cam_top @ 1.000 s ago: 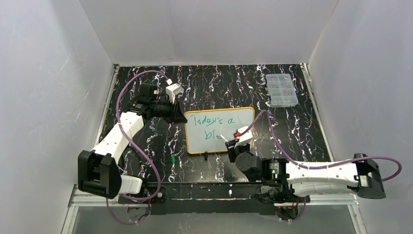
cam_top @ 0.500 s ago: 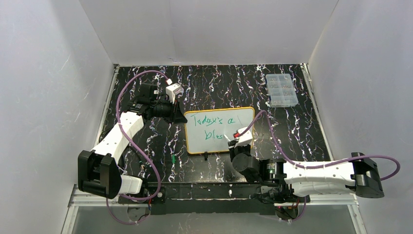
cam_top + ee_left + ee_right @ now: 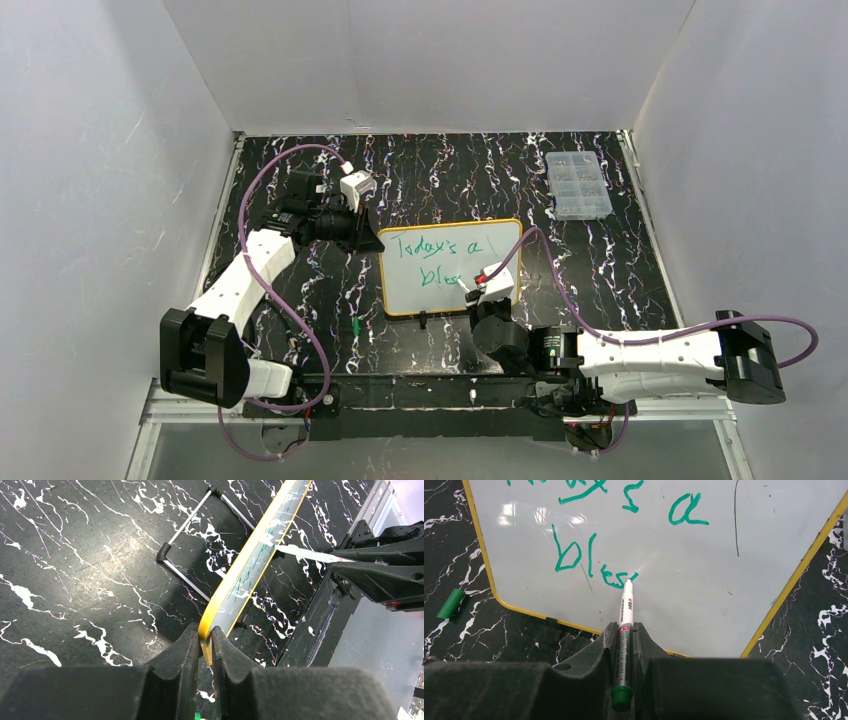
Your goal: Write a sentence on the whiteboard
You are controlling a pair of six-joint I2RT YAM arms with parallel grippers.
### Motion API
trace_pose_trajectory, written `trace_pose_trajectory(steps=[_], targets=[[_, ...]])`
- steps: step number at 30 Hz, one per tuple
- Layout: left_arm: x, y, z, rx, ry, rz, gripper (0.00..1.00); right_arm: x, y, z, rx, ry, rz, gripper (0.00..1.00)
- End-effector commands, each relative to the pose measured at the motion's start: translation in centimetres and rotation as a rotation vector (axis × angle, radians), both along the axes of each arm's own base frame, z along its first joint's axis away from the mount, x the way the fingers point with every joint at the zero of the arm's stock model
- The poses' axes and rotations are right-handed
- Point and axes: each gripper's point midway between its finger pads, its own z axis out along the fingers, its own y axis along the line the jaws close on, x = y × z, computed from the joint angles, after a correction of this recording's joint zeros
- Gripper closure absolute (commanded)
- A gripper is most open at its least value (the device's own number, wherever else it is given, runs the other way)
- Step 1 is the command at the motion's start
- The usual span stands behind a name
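1. The whiteboard (image 3: 450, 268) sits mid-counter between the two arms. It is propped at a tilt on its wire stand (image 3: 187, 521), with its yellow frame resting on the black marbled counter (image 3: 450, 180).
2. The left fingers (image 3: 196, 636) are clamped tight on the frame's edge at the board's far-left corner. In the wrist view the yellow rim is pinched between both pads.
3. The right fingers (image 3: 613, 632) are closed narrowly around a marker (image 3: 626, 610). The barrel lies along the gap, with the green butt end towards the camera and the tip pointing out at the board.
4. The marker tip is touching the white surface at the end of the second line of green writing.
5. I read the writing as "Today's a" on top and "bles" beneath, with the last stroke trailing up to the tip.
6. A green cap (image 3: 450, 603) lies loose on the counter just off the board's near-left corner.
7. A clear compartmented box (image 3: 578, 185) sits at the far right of the counter, well apart from the board.
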Motion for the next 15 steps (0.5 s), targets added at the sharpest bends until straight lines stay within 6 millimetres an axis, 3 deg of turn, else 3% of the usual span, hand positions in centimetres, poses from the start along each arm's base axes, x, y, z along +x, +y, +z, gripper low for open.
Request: trace_pose_trajectory(steps=[1,9,15], targets=[[-0.1,0.3,1.4,-0.007,-0.055,0.001,1.0,0.3,-0.1,0.8,0.013,-0.004,-0.031,0.99],[-0.1,0.3,1.5,-0.008,-0.056,0.0,1.0,0.3,-1.5,0.6,0.001,0.009,-0.068,0.99],[0.0,0.2,1.4,-0.007,-0.054,0.0,1.0,0.2,-1.3,0.3,0.001,0.015,-0.06,0.99]])
